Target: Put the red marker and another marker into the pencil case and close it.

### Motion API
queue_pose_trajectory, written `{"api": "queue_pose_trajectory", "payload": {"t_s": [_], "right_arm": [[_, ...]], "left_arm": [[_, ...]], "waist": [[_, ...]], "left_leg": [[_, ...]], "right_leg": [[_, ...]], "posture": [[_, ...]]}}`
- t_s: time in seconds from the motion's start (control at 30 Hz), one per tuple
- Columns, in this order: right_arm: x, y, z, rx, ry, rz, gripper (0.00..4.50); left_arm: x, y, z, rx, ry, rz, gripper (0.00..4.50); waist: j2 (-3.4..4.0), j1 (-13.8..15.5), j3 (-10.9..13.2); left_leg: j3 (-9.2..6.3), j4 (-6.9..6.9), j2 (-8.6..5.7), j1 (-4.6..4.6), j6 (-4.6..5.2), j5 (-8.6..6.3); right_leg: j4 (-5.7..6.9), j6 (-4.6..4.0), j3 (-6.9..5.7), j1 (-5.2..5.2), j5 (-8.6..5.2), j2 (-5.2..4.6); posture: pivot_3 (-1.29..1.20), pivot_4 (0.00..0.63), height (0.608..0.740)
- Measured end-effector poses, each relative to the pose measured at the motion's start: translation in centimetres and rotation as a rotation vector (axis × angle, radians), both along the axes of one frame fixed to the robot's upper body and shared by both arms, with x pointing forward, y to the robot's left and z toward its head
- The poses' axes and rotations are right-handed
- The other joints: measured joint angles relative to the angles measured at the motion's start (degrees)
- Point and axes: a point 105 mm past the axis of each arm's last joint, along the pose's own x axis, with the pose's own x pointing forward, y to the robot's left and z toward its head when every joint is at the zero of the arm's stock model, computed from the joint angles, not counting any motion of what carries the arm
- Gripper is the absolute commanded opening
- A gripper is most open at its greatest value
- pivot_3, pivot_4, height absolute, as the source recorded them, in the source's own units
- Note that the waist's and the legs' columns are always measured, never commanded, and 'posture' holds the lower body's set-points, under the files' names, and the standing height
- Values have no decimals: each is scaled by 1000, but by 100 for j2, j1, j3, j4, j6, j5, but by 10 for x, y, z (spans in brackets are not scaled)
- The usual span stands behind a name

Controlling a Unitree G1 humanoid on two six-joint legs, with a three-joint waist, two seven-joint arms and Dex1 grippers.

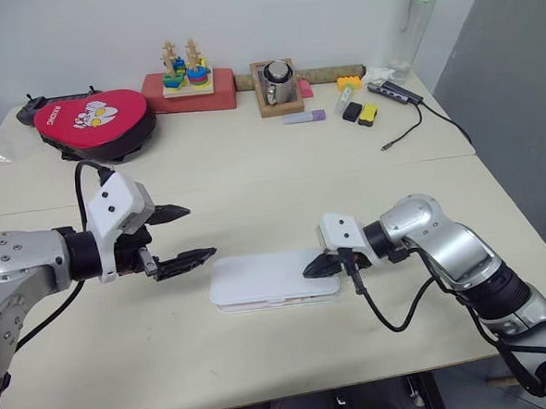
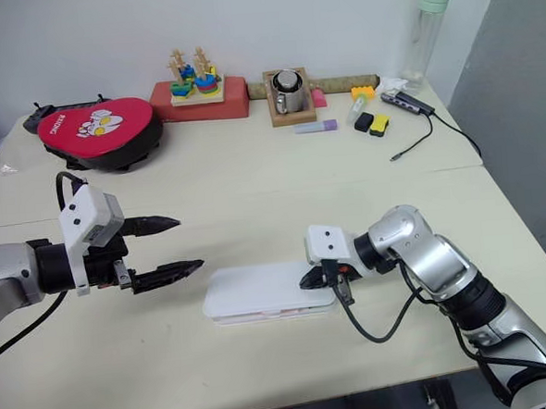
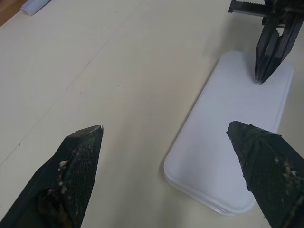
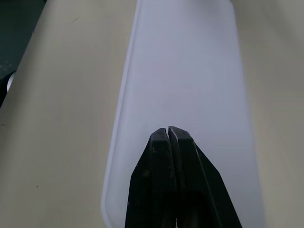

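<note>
Lid down on the case [image 1: 274,279], lying flat on the table [image 1: 253,187]. Right gripper [image 1: 311,269] has its fingers pinched tight together, nothing between them, tips over the case's near end, at or just above the lid. Left gripper [image 1: 184,236] hangs just off the case's other end, fingers spread wide and empty, the case just ahead of its tips. One marker-like stick visible, by the mug
</note>
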Motion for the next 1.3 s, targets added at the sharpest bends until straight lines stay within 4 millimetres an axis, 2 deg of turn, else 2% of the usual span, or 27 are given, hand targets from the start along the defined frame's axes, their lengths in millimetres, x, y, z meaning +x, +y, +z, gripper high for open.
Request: {"api": "queue_pose_trajectory", "payload": {"t_s": [0.33,0.43,0.6,0.67,0.77,0.9,1.07,1.13,1.23,1.3], "right_arm": [[6,7,-8,20,-23,-2,22],[8,7,-9,14,-42,-6,22],[5,6,-4,30,20,-30,22],[4,2,0,27,54,-41,22],[4,-2,17,60,57,-54,22],[3,-7,32,99,61,-69,22],[17,-21,44,167,43,-212,22],[31,-30,54,267,33,-353,22],[46,-50,65,369,7,-530,22],[53,-62,62,396,-4,-630,22]], "left_arm": [[-1,0,0,5,10,-11,4500],[-1,0,0,7,11,-11,4500],[-3,2,-3,6,25,-4,4500],[-4,3,-8,-1,41,5,4500],[-4,4,-15,-25,53,23,4500],[-2,11,-21,-78,25,108,4500],[0,16,-38,-144,-37,260,4500],[0,16,-40,-261,-93,365,4500],[-5,25,-45,-298,-121,486,4500],[-6,34,-45,-306,-154,566,4500]], "waist": [[-3,-13,-2],[-4,-14,-4],[-3,-9,-3],[-1,-5,-2],[-1,0,-2],[0,1,-1],[-2,18,-2],[-4,31,-3],[-11,47,-6],[-10,55,-7]], "left_leg": [[4,-1,1,33,0,0],[4,-5,2,101,1,0],[4,-5,2,94,1,0],[3,-10,2,81,1,0],[3,-15,2,77,2,-1],[4,-18,2,76,3,-2],[8,-14,1,74,3,-2],[9,-10,-1,70,2,-2],[2,-11,0,74,2,-2],[0,-14,0,76,2,-2]], "right_leg": [[5,18,4,23,-11,2],[0,-5,4,90,-28,3],[-1,10,5,84,-18,3],[-4,9,4,72,-20,2],[-4,12,2,68,-28,1],[-9,13,2,68,-33,-1],[-10,13,5,70,-33,-5],[-12,12,7,71,-31,-7],[-6,-1,4,72,-22,-5],[-9,13,2,74,-31,-3]], "posture": [[0,150,740],[0,150,740],[0,150,740],[0,150,740],[0,150,740],[0,150,740],[0,150,740],[0,150,740],[0,150,740],[0,150,740]]}}
